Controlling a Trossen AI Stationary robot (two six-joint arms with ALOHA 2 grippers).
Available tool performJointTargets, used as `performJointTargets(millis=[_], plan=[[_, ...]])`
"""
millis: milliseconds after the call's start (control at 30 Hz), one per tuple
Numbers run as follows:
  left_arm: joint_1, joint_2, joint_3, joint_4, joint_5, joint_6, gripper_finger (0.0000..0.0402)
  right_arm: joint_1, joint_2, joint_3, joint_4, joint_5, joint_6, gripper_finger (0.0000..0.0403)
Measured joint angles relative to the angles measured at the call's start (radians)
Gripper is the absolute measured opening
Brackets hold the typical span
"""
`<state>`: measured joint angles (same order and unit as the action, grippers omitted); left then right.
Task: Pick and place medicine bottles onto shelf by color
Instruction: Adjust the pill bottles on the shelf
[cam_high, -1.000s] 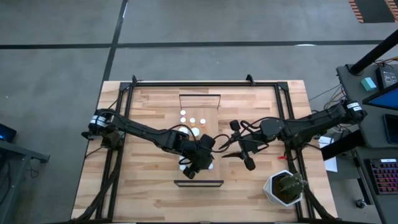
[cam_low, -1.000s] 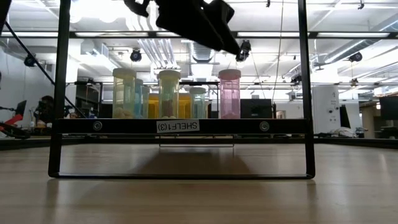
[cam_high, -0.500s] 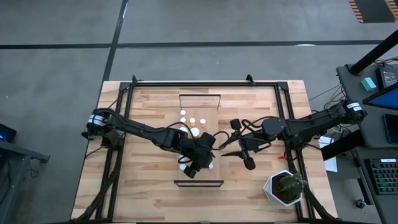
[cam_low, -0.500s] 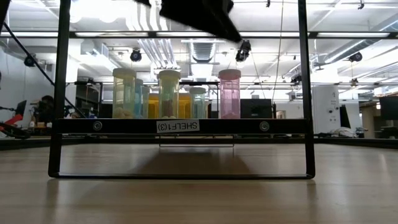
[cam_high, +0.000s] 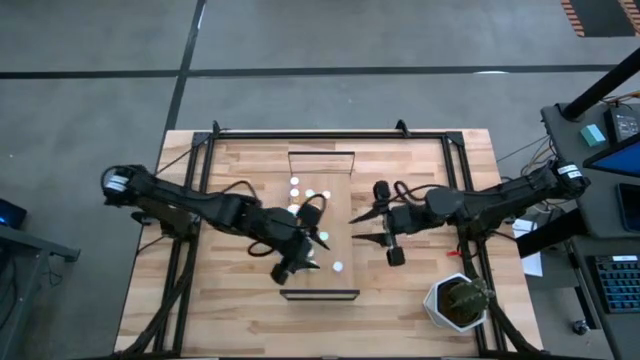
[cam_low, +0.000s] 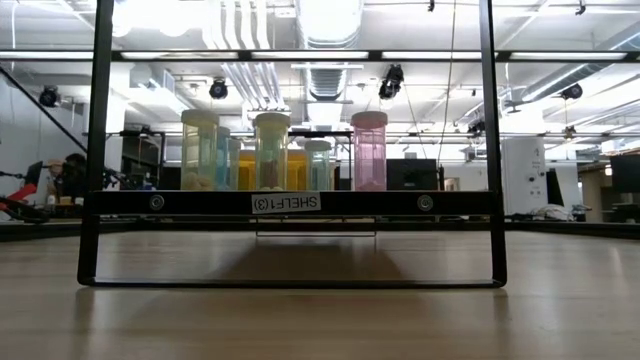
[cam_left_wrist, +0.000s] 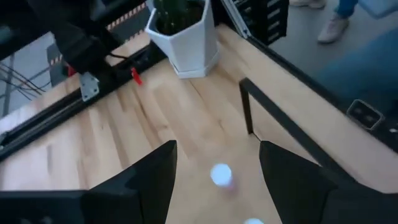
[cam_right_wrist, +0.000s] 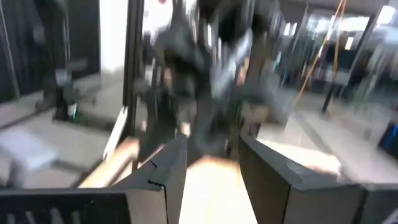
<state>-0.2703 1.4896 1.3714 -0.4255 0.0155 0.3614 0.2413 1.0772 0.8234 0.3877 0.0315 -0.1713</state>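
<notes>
From above, we see the shelf (cam_high: 320, 225) running down the middle of the table (cam_high: 230, 150), with the white caps of the medicine bottles (cam_high: 310, 194) clustered along it. Our left gripper (cam_high: 290, 268) hangs over the near end of the shelf, just beside a capped bottle (cam_high: 337, 267). Our right gripper (cam_high: 362, 227) sits at the shelf's right edge. A potted plant (cam_high: 458, 300) stands near the table's corner, well clear.

From table height, five or so bottles stand upright behind the dark rail (cam_low: 290, 202); a pink one (cam_low: 369, 150) stands apart from the yellowish and bluish ones. Neither gripper appears here.

Past our left wrist, the fingers (cam_left_wrist: 146, 180) stand spread with nothing between them, and a white cap (cam_left_wrist: 221, 175) lies ahead in the gap. The plant pot (cam_left_wrist: 186, 46) and the shelf's end rail (cam_left_wrist: 249, 112) are beyond. Shoes of a person show off the table.

Our right wrist view is heavily blurred; the fingers (cam_right_wrist: 168, 168) look parted and probably empty.

The risk we see: bottles stand close together, so a wide-spread finger descending on one could tip its neighbour, and the end rail beside the left gripper could catch a finger.
</notes>
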Motion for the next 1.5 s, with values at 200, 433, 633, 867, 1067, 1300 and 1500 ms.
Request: performJointTargets(millis=[200,433,633,867,1067,1300,1500], plan=[[-0.023,-0.120,-0.101,0.121,-0.025,-0.043,0.0212,-0.025,-0.034,0.041,0.061,-0.010,-0.049,0.0134],[-0.048,-0.225,-0.218,0.196,-0.025,-0.070,0.0212,-0.011,0.023,0.052,-0.101,0.038,0.107,0.0134],[-0.065,-0.286,-0.301,0.241,-0.026,-0.087,0.0212,-0.007,0.092,0.193,-0.483,0.039,0.160,0.0134],[-0.065,-0.373,-0.397,0.304,-0.057,-0.084,0.0212,-0.008,0.207,0.374,-0.815,0.050,0.236,0.0175],[-0.065,-0.454,-0.478,0.366,-0.059,-0.064,0.0212,0.009,0.352,0.519,-1.026,0.040,0.226,0.0220],[-0.065,-0.537,-0.516,0.406,-0.087,-0.048,0.0212,0.025,0.549,0.754,-1.255,-0.007,0.344,0.0214],[-0.066,-0.582,-0.523,0.391,-0.087,-0.040,0.0212,0.032,0.686,0.906,-1.375,-0.017,0.583,0.0205]])
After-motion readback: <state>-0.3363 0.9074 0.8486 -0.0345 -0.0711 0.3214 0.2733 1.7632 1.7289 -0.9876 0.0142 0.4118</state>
